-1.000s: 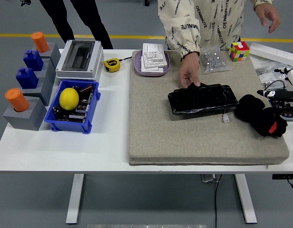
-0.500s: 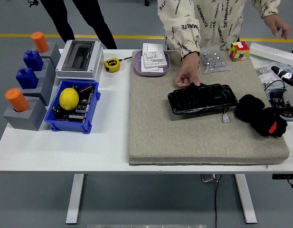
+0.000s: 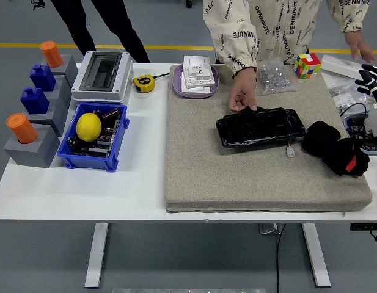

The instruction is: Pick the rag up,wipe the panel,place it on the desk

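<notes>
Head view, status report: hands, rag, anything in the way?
Right robot hand raised at right edge, fingers spread, empty; left unseen. Rag untouched on mat, beside panel. Person's hand rests on panel's far edge.

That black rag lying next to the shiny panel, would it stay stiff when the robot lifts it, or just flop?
The black rag lies in a bunched, lumpy heap on the mat, so it probably droops and changes shape when lifted. It looks like soft cloth, likely light and easy to pinch. Pushed, it would likely drag and crumple on the rough mat, not slide.
</notes>
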### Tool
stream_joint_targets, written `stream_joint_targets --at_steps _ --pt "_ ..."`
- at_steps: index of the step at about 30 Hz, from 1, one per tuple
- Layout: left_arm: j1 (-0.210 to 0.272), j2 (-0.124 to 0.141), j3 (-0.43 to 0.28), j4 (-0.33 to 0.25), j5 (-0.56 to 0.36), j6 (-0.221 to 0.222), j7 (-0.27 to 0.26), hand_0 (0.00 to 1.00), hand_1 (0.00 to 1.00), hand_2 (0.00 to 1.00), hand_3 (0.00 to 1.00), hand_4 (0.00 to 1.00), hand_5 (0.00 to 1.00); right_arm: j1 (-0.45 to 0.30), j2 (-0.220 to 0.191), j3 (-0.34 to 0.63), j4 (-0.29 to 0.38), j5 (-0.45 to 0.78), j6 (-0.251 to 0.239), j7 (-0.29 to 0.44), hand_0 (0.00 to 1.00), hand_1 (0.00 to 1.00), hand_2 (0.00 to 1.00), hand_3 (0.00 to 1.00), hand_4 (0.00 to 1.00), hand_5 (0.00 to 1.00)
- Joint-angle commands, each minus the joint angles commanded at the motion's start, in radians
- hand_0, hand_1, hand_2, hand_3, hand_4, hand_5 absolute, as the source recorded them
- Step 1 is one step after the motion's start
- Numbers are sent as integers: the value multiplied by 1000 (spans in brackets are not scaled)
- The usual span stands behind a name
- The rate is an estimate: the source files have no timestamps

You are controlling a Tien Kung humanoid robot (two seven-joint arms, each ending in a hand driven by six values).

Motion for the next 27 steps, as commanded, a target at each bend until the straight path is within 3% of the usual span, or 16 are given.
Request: stream_joint_targets --at_steps 11,27 --pt "-2 -4 -5 0 1 0 0 640 689 724 564 592 468 -4 2 66 11 416 152 -10 736 703 777 754 998 668" --pt "-2 -8 -12 0 5 -1 1 639 689 723 565 592 468 -9 5 90 13 484 187 -21 730 700 776 753 998 658"
